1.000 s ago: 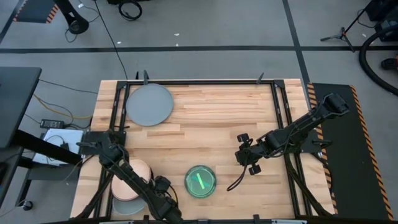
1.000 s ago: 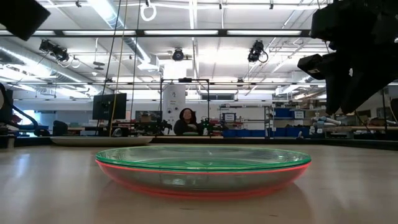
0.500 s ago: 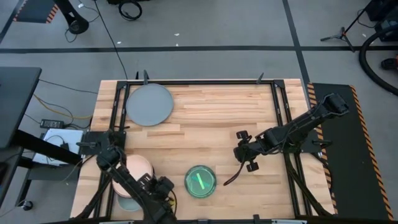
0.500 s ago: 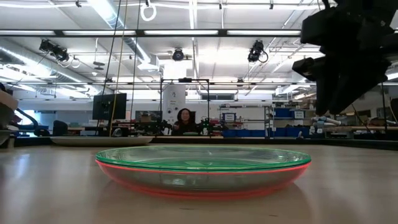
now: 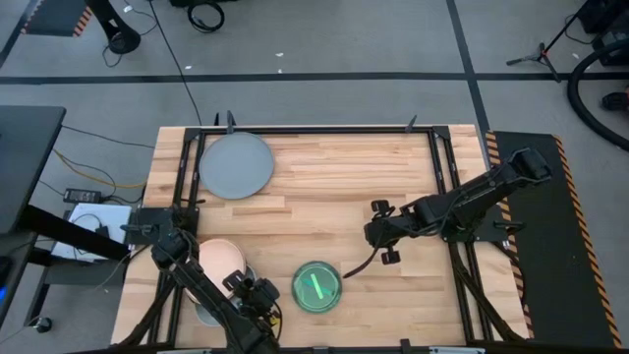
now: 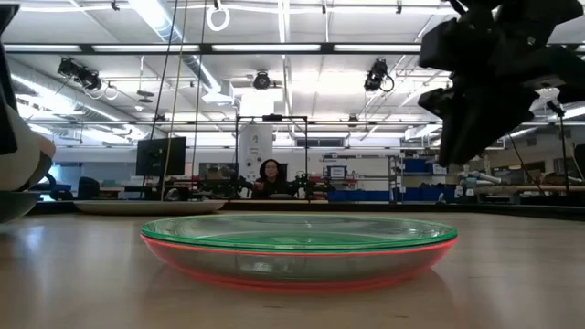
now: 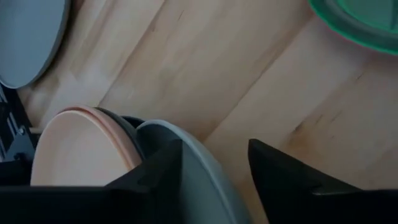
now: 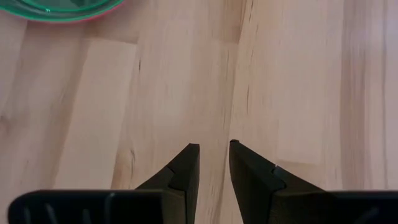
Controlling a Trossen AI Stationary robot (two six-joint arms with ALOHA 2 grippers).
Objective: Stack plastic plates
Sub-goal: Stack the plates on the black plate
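Likely a robotics lab: ceiling strip lights [image 6: 274,47], shelving [image 6: 366,178], a monitor [image 6: 161,155], taped concrete floor [image 5: 324,59].

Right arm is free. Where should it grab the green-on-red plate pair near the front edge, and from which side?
Take the green and red plates at the raised rim on the side facing the right gripper. The low view shows that rim lifted off the table, leaving room for a finger beneath. That approach looks unobstructed; the left gripper crowds the other side.
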